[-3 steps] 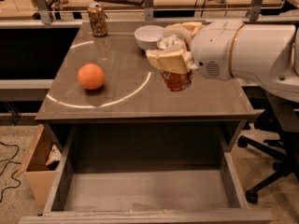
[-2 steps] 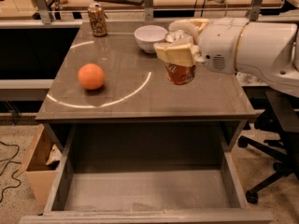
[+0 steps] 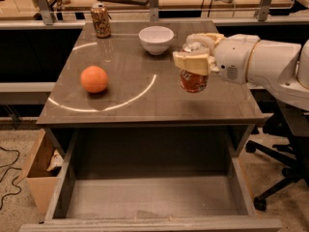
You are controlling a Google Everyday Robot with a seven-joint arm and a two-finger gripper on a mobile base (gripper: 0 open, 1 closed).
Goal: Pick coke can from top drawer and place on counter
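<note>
My gripper (image 3: 194,62) reaches in from the right over the right part of the counter (image 3: 145,105). It is shut on the red coke can (image 3: 193,79), upright, silver top between the cream fingers (image 3: 190,60). The can hangs in the air above the counter surface, not touching it. The top drawer (image 3: 149,197) is pulled open below the counter's front edge and nothing lies on its flat bottom.
An orange (image 3: 94,79) sits on the counter's left. A white bowl (image 3: 156,38) stands at the back middle, close to the gripper. A brown-gold patterned can (image 3: 100,20) stands at the back left. A cardboard box (image 3: 41,166) is on the floor left; an office chair base (image 3: 275,178) on the right.
The gripper with the coke can has moved a little to the right and toward the back of the counter, coming down slightly.
</note>
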